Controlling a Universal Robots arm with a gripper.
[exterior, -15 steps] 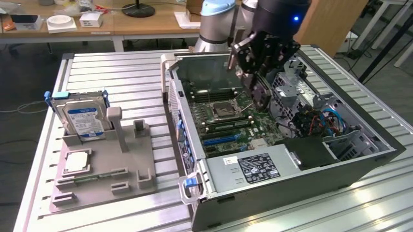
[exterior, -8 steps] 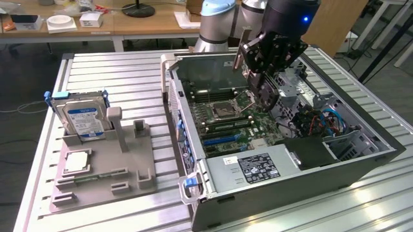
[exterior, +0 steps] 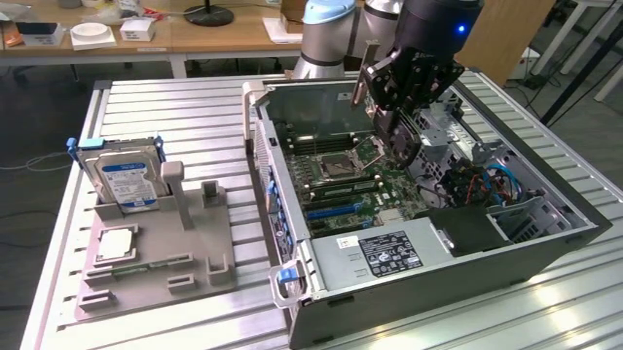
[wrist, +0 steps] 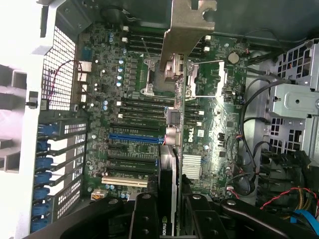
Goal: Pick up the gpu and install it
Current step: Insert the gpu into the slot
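- Above the open computer case (exterior: 467, 292), my gripper (exterior: 397, 117) hangs with the graphics card (wrist: 174, 164) in its grasp. The fingers (wrist: 144, 219) are clenched on it, one on each flat face.
- I have the card held on edge, thin side toward the wrist camera. I judge that suits lowering it straight onto the motherboard (wrist: 219, 124) rather than laying it flat.
- The silver bracket (wrist: 192, 25) sits at the end farthest from the fingers, so the grip is on the plain end of the card and the bracket end is free.
- The card is not seated. In the exterior view it is well clear of the board, up near the top of the case.
- In the wrist view its length runs across the expansion slots, the blue slot (wrist: 134, 135) among them, so to my eye it is not lined up with one.
- Over on the exterior view's left, a hard drive (exterior: 125, 182) stands upright in a grey holder (exterior: 195, 248) on the slatted table (exterior: 175, 109), well apart from the case.
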